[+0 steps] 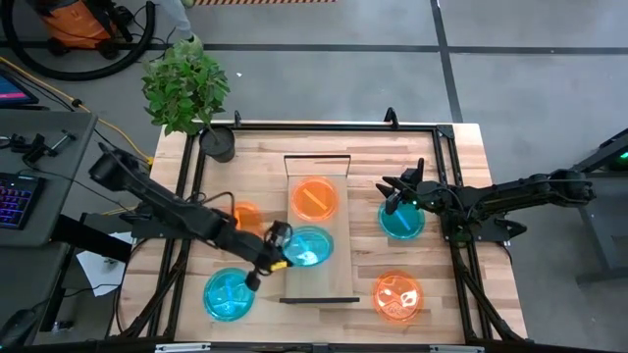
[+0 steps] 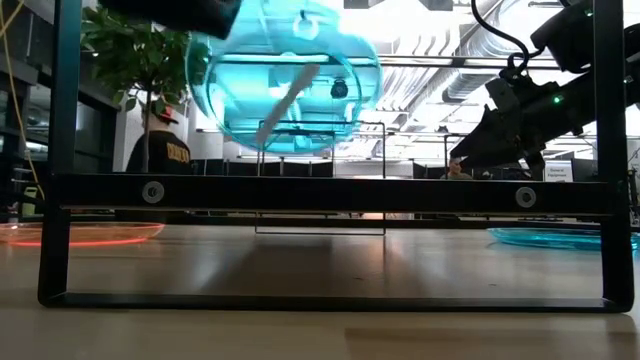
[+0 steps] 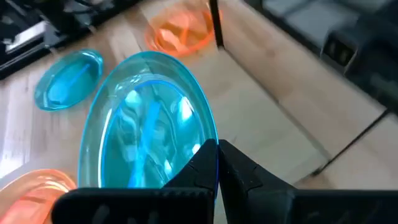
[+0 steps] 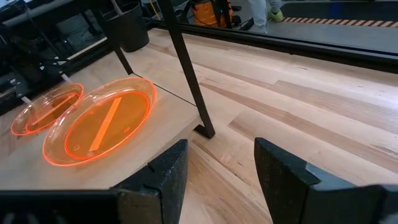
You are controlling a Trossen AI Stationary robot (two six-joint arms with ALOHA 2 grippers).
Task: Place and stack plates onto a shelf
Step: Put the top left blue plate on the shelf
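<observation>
L gripper [image 1: 276,238] clamping blue plate [image 1: 308,246] above shelf [image 1: 339,285], R gripper [image 4: 216,163] part open, no legible writing

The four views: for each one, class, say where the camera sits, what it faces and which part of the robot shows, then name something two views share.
High view: overhead, looking down; both arms, shelf.
Low view: table height, looking level under the shelf's rail; held cyan plate.
Left wrist view: on the left arm; left gripper pinching that plate's rim.
Right wrist view: on the right arm; open right gripper facing the orange plate on the shelf.
Shared: held cyan plate appears in high, low, left wrist views.
</observation>
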